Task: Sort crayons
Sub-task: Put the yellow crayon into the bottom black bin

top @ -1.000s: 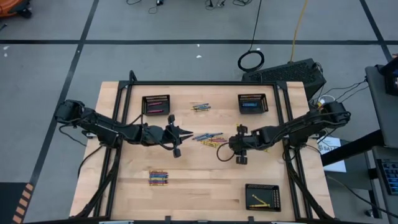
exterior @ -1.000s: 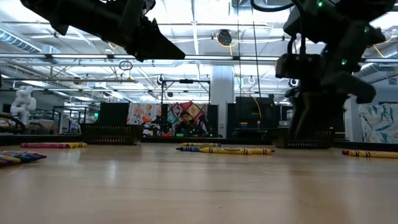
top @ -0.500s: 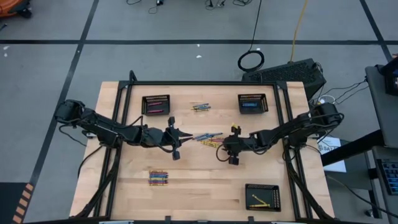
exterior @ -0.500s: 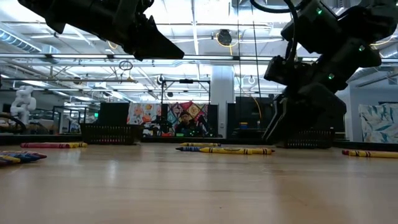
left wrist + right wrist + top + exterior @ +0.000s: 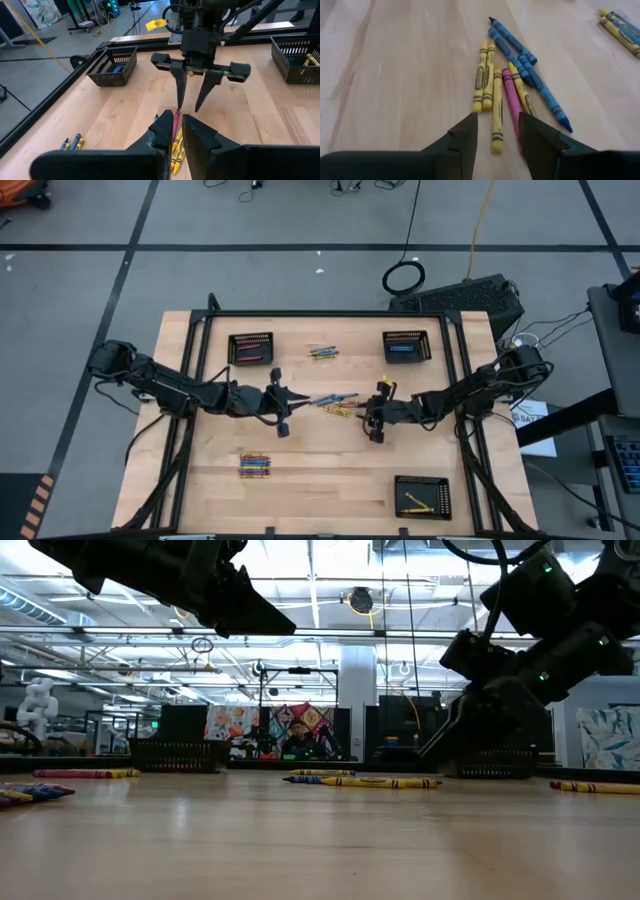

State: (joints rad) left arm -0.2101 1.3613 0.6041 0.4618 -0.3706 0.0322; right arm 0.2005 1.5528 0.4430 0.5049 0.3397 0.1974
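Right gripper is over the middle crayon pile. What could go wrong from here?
1. The crayons lie packed side by side; the open right gripper straddles a yellow one with a pink one touching it, so it may pinch two colours or scatter them.
2. The left gripper hovers close across the same pile; the arms may collide.

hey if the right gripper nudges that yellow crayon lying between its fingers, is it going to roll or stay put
The yellow crayon is a thin round stick lying flat on the bare table, so it would probably roll if pushed sideways. A pink crayon lies right beside it and may get knocked too. The right gripper stands open around it; the crayon looks stiff and light.
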